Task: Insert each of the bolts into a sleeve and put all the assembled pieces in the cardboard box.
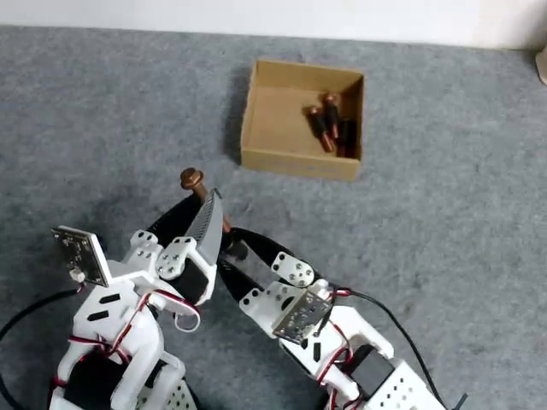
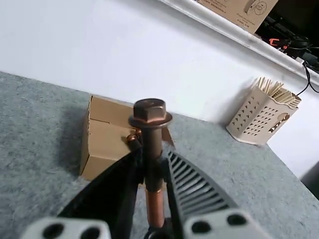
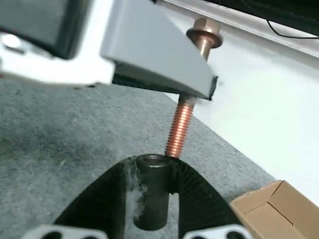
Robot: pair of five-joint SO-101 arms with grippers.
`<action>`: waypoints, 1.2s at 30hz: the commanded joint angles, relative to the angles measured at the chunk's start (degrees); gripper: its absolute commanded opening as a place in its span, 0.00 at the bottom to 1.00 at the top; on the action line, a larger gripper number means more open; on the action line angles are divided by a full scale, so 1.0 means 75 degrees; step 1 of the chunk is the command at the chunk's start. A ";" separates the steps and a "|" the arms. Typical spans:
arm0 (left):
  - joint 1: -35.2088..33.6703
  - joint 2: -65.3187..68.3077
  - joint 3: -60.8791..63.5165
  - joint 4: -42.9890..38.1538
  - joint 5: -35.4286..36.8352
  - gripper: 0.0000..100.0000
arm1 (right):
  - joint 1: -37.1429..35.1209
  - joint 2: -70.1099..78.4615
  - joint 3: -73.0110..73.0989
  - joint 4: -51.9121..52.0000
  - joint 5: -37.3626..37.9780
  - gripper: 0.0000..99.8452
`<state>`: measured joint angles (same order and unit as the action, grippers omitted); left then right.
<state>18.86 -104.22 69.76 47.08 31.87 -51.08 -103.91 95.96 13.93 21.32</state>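
Note:
My left gripper (image 2: 152, 159) is shut on a copper bolt (image 2: 149, 119), gripping the shaft with the hex head sticking out past the fingers. My right gripper (image 3: 152, 167) is shut on a dark sleeve (image 3: 152, 191) that stands upright. The bolt's threaded end (image 3: 178, 132) slants down to the rim of the sleeve's open top. In the high view the two grippers (image 1: 209, 215) (image 1: 232, 248) meet at the table's middle front, with the bolt head (image 1: 191, 179) pointing away. The cardboard box (image 1: 265, 128) holds three assembled pieces (image 1: 325, 121).
The cardboard box (image 2: 102, 134) lies on the grey carpet beyond the grippers, a short way off. A perforated holder of wooden sticks (image 2: 261, 117) stands by the white wall. Bare carpet (image 1: 444, 196) lies on both sides of the box.

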 commanded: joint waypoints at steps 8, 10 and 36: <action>0.0756 -0.0041 -0.0662 0.0481 -0.0012 0.01 | 0.0252 -0.0100 0.0733 -0.0287 0.0117 0.01; 0.0756 -0.0041 -0.0639 0.0645 -0.0012 0.01 | 0.0299 -0.0100 0.0733 -0.0287 0.0117 0.01; 0.0756 -0.0041 0.1495 0.0305 -0.1266 0.01 | 0.1307 -0.0100 -0.0498 0.1483 -0.2157 0.01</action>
<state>23.69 -104.75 78.20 53.76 22.90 -45.01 -103.82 95.16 25.63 8.13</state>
